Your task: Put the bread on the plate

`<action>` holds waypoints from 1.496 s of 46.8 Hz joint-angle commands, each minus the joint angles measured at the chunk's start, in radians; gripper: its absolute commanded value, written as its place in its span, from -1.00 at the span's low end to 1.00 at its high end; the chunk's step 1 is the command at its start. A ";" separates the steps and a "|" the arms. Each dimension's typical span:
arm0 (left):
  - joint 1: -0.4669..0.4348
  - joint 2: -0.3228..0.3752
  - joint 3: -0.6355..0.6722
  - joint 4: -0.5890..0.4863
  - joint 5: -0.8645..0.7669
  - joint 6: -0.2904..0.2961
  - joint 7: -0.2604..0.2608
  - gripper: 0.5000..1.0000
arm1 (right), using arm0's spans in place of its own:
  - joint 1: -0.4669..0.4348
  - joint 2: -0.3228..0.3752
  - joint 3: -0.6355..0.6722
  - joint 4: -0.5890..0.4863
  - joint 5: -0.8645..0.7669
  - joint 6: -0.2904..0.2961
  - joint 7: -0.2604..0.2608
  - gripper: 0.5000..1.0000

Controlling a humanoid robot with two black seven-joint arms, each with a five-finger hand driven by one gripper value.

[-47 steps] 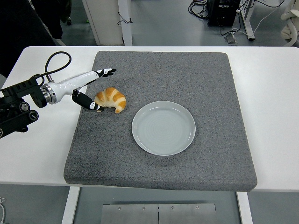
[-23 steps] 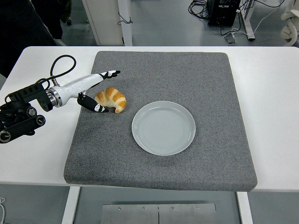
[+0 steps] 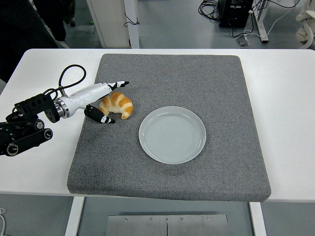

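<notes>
Reaching arm: you have the black left arm entering from the left edge, its white-and-black left hand over the left part of the grey felt mat.
Hand state: fingers spread apart, clamped on nothing; the upper fingers point right along the far side of the bread, the thumb lies on the mat at its near-left side.
Contact: you cannot tell whether either fingertip touches the bread; both sit just beside it.
Bread: golden-brown curved croissant lies flat on the mat, between the hand's fingers and thumb, left of the plate and apart from it.
Plate: round pale grey-blue ceramic plate sits near the mat's middle, nothing on it.
Mat: rests on the white table, covering most of its centre.
Cable: a black looped cable rises from the wrist, over the table's left side.
Right arm: not visible to you.
Task status: bread not yet on the plate.
</notes>
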 commanded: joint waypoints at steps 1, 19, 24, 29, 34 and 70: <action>0.002 -0.005 0.000 0.009 -0.002 0.006 -0.001 0.79 | 0.000 0.000 0.000 0.000 0.000 0.000 0.000 1.00; 0.002 -0.010 -0.001 0.009 -0.017 0.006 -0.004 0.34 | 0.000 0.000 0.000 0.000 0.000 0.000 0.001 1.00; 0.002 -0.018 -0.001 0.009 -0.018 0.006 -0.004 0.28 | 0.000 0.000 0.000 0.000 0.000 0.000 0.000 1.00; 0.002 -0.021 -0.001 0.009 -0.018 0.004 -0.004 0.11 | 0.000 0.000 0.000 0.000 0.000 0.000 0.001 1.00; 0.002 -0.022 -0.001 0.009 -0.018 0.004 -0.004 -0.01 | 0.000 0.000 0.000 0.000 0.000 0.000 0.000 1.00; -0.103 -0.010 -0.015 0.009 -0.129 -0.032 -0.010 -0.17 | 0.000 0.000 0.000 0.000 0.000 0.000 0.000 1.00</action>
